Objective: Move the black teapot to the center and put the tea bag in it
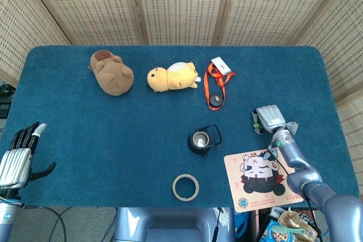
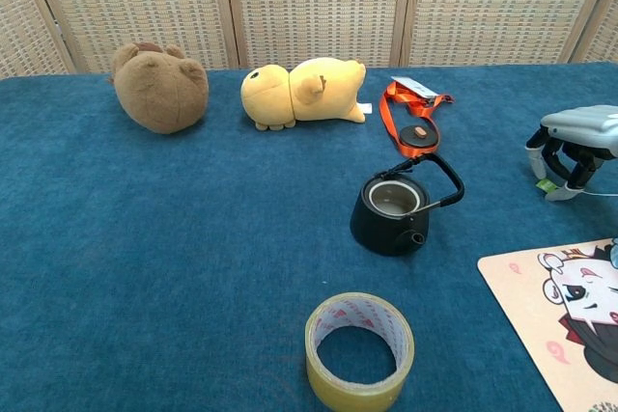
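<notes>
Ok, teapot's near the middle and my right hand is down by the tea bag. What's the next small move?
Probably close the right hand on the tea bag and lift. Its fingers curl over the bag, and the black teapot sits open, lid off.

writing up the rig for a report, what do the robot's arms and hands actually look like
The right arm is smooth silver-grey with rounded joints, a small green light and a thin cable near the wrist. The right hand has a silver-grey back plate and dark fingers. The left hand has a ribbed silver back, black fingers and one white fingertip; a black cable trails below it.
</notes>
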